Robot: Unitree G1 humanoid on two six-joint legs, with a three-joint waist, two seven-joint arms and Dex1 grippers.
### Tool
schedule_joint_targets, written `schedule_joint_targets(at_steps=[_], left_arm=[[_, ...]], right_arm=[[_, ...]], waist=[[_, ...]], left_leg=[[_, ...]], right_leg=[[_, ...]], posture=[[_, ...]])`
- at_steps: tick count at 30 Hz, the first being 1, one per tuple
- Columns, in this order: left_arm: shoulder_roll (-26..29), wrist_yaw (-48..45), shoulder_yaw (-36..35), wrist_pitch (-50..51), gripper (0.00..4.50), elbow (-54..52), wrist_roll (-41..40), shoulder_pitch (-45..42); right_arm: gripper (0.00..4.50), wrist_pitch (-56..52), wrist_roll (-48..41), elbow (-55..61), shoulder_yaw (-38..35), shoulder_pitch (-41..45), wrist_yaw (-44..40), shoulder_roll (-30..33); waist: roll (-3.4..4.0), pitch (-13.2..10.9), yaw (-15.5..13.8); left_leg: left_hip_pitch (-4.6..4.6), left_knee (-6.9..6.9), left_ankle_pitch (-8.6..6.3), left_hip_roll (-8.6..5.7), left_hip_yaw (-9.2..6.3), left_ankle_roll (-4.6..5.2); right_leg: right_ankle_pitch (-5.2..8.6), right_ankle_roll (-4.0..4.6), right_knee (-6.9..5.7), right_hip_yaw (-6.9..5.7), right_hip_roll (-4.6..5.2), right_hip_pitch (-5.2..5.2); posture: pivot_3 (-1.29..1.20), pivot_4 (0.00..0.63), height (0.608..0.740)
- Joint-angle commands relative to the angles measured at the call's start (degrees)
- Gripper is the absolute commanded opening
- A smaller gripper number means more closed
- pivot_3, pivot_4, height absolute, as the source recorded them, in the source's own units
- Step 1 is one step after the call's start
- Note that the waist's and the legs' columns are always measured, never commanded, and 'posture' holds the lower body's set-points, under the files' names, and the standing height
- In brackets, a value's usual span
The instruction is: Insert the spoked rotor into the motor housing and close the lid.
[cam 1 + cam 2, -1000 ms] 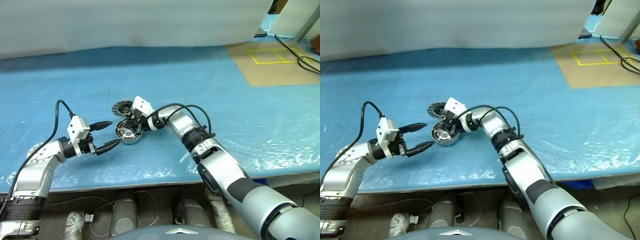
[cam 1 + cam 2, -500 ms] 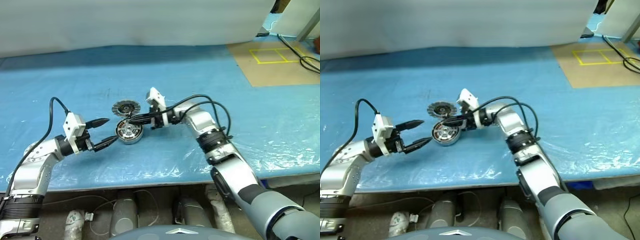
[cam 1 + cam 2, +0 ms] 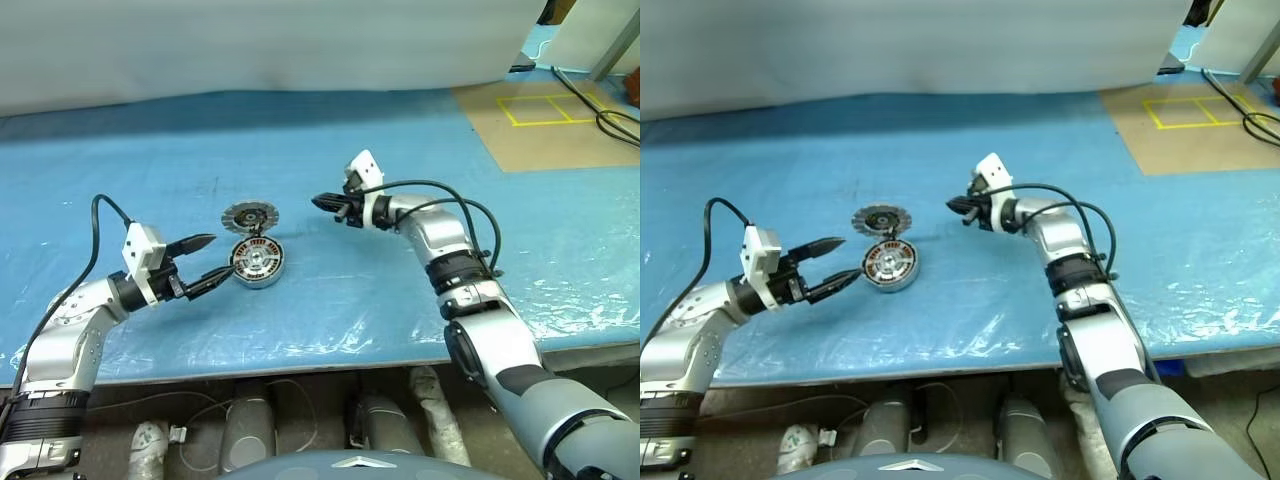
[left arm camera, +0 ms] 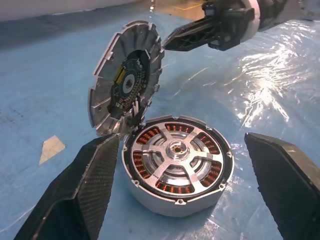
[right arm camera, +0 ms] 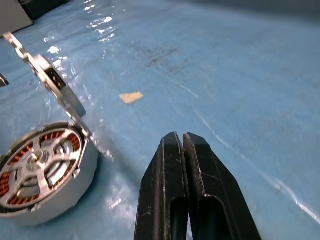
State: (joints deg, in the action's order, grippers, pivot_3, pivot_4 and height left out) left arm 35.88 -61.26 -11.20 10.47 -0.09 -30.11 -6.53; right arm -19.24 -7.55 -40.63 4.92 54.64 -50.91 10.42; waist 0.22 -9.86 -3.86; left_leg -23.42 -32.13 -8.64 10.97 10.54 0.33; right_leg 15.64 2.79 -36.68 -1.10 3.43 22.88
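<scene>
The motor housing [image 3: 258, 262] sits on the blue sheet, round and silvery, with copper windings inside. The spoked rotor [image 4: 175, 155] lies in it, hub in the middle. The lid [image 3: 248, 215], a ribbed grey disc with a dark centre, stands tilted on edge at the housing's far rim [image 4: 127, 85]. My left gripper [image 3: 220, 255] is open just left of the housing, its fingers [image 4: 80, 195] flanking it without touching. My right gripper [image 3: 318, 202] is shut and empty, hanging above the sheet to the right of the lid, apart from it [image 5: 179, 137].
The table [image 3: 400, 300] is covered in glossy blue plastic, and its front edge runs close to my arms. A small pale scrap [image 5: 131, 97] lies on the sheet near the housing. A brown board [image 3: 545, 125] with yellow tape squares and cables lies at the far right.
My right gripper has drawn back from over the housing, moving right and up, still shut. The left gripper, the housing and the lid have kept their places.
</scene>
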Motion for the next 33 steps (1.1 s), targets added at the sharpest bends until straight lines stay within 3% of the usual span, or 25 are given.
schedule_joint_targets(at_steps=[1, 9, 18, 28, 33], left_arm=[[0.34, -0.61, -0.31, -0.80, 4.24, 0.46, 0.08, -1.42], [1.09, -1.37, -0.38, -1.33, 4.24, 0.47, 0.58, -1.19], [2.50, -1.66, -1.74, -1.52, 4.24, -0.11, 0.21, 0.20], [2.43, -2.77, 0.12, 0.33, 4.24, -0.94, -0.08, 0.75], [2.53, -3.12, 0.18, 0.62, 4.24, -0.37, -0.07, 0.24]], right_arm=[[0.09, 5.57, 1.35, -3.92, 1.13, 5.57, 0.85, -3.06], [0.09, 10.91, 2.51, -7.26, 4.45, 9.57, -3.56, -9.22], [0.09, 6.90, 1.82, 5.85, 9.65, 3.22, -12.67, -8.56], [0.09, 10.65, 7.58, 0.29, 13.42, 0.44, -6.50, -9.71], [0.09, 12.17, 9.47, 1.09, 16.03, -2.43, -7.92, -9.05]], waist=[[0.00, 0.00, 0.06], [0.00, 0.00, -0.14], [-0.03, 0.00, -0.08], [-0.04, 0.01, 0.12], [-0.04, 0.00, -0.04]], left_leg=[[-0.03, -0.01, 0.00, 0.00, 0.00, 0.00], [-0.26, -0.05, 0.00, 0.01, -0.03, 0.00], [-0.29, -0.10, -0.01, 0.05, -0.12, 0.00], [-0.15, -0.11, -0.01, 0.05, -0.12, -0.01], [-0.15, -0.15, -0.01, 0.04, -0.12, -0.01]], right_leg=[[0.00, 0.00, 0.00, 0.00, 0.00, 0.02], [-0.01, 0.01, -0.01, -0.13, 0.02, 0.14], [-0.02, 0.00, -0.02, -0.22, 0.01, 0.12], [-0.01, 0.01, -0.07, -0.17, 0.00, 0.05], [-0.01, 0.01, -0.06, -0.17, 0.01, 0.00]], posture=[[0.00, 0.150, 0.740], [0.00, 0.150, 0.740], [0.00, 0.150, 0.740], [0.00, 0.150, 0.740], [0.00, 0.150, 0.740]])
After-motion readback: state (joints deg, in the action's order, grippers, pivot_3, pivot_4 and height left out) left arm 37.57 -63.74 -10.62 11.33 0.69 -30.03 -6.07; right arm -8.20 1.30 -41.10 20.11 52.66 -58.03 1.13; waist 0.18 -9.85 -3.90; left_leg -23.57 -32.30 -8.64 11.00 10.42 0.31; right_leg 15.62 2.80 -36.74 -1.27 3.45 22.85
